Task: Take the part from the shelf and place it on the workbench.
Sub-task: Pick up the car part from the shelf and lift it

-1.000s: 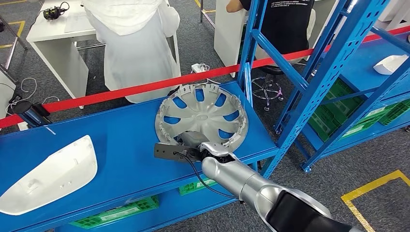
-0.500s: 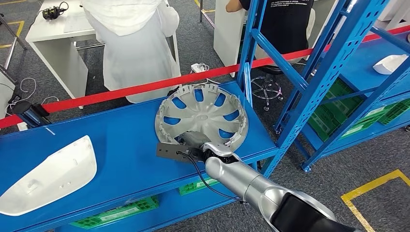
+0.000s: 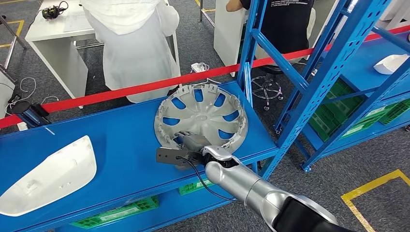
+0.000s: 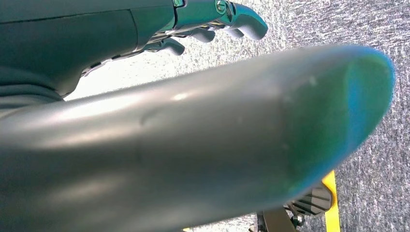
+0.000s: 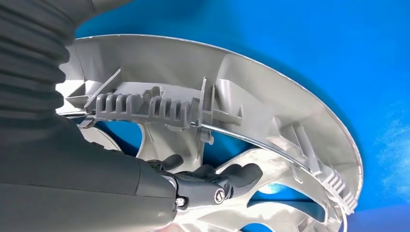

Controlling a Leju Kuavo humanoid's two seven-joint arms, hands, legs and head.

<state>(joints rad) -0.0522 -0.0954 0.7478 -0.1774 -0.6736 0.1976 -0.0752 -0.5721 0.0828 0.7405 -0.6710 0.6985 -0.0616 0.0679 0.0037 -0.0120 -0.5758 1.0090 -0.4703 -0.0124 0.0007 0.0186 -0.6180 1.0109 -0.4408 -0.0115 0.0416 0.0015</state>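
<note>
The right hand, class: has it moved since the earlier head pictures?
Yes. The right hand has drawn back slightly, still over the near rim of the wheel cover, which lies where it was on the blue shelf.

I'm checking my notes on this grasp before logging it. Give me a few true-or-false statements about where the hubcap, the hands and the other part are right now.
1. The hubcap lies on the blue shelf. True.
2. The right hand reaches over the hubcap's near rim, fingers inside it. True.
3. The left hand holds the hubcap's far edge. False: it hangs over grey carpet, touching nothing.
4. The white part rests on top of the hubcap. False: it lies apart, toward the shelf's left end.
5. The hubcap lies beyond the red tape. False: the tape runs behind the shelf.
</note>
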